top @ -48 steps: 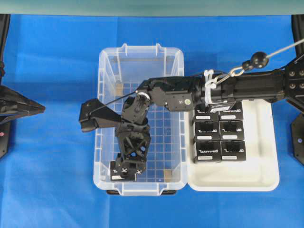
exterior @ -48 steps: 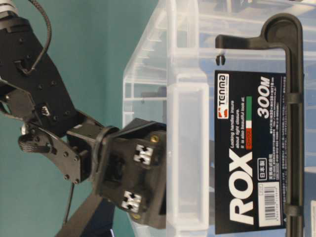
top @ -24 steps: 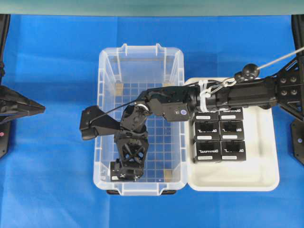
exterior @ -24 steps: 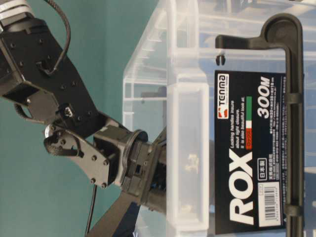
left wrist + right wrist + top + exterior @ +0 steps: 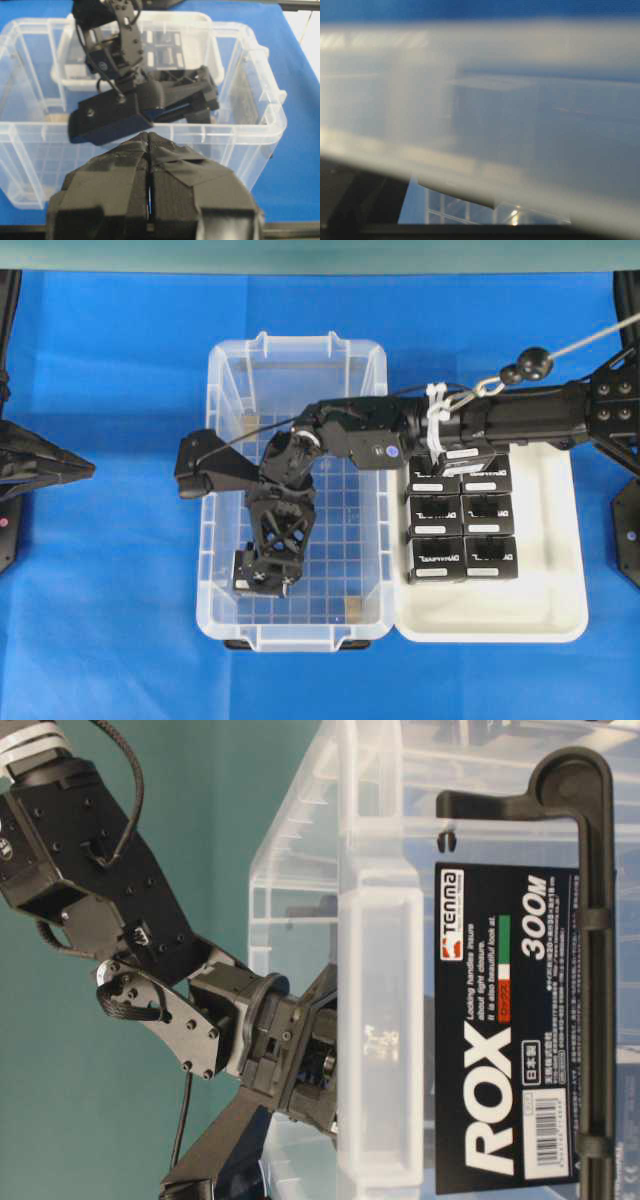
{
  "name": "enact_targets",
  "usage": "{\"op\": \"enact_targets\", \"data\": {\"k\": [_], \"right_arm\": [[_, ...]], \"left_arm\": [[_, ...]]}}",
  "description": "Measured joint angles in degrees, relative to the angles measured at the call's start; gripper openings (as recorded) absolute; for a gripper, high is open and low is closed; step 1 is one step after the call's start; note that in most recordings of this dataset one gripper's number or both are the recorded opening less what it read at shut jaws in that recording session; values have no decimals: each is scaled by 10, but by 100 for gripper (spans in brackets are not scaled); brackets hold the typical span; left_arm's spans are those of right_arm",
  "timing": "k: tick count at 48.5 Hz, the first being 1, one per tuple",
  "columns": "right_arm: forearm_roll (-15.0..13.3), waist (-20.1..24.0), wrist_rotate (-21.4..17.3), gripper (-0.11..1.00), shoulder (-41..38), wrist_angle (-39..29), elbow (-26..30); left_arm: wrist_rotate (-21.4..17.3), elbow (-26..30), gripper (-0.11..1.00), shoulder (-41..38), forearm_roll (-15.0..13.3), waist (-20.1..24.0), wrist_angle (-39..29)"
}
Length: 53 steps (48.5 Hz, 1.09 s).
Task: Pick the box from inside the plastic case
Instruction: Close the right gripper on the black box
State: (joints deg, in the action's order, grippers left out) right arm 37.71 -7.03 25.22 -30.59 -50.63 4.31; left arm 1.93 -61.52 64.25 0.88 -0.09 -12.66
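The clear plastic case (image 5: 298, 345) stands mid-table on the blue cloth. My right arm reaches across into it from the right. The right gripper (image 5: 263, 578) points down at the case's near left corner, its fingers open at the small black box (image 5: 242, 568), which sits slightly off the near wall. The table-level view shows the right gripper (image 5: 318, 1070) low inside the case (image 5: 380, 1020). The right wrist view is blurred by the case wall. My left gripper (image 5: 86, 468) is shut and empty at the far left, outside the case, and also shows in the left wrist view (image 5: 148, 136).
A shallow white tray (image 5: 560, 610) adjoins the case on the right and holds several identical black cartons (image 5: 460, 530) in two columns. The case's tall walls surround the right gripper. The case's end, with a black handle and a label (image 5: 505, 1030), fronts the table-level view.
The right gripper went down onto the box in the case's near left corner. It has since shifted away from the near wall, and the box has moved with it. The left arm is still.
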Motion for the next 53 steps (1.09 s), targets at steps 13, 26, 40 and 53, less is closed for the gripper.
{"op": "enact_targets", "data": {"k": [13,26,40,53], "right_arm": [[-4,4,2,99,4,-27,17],[-25,40,-18,100,4,-18,18],[-116,43,-84,100,3,-1,18],[-122,54,-88,100,-4,0,18]], "left_arm": [[0,-1,-7,0,-1,-1,0],[0,0,-7,0,-1,-1,0],[0,0,-7,0,-1,0,0],[0,-1,-7,0,-1,0,0]]}}
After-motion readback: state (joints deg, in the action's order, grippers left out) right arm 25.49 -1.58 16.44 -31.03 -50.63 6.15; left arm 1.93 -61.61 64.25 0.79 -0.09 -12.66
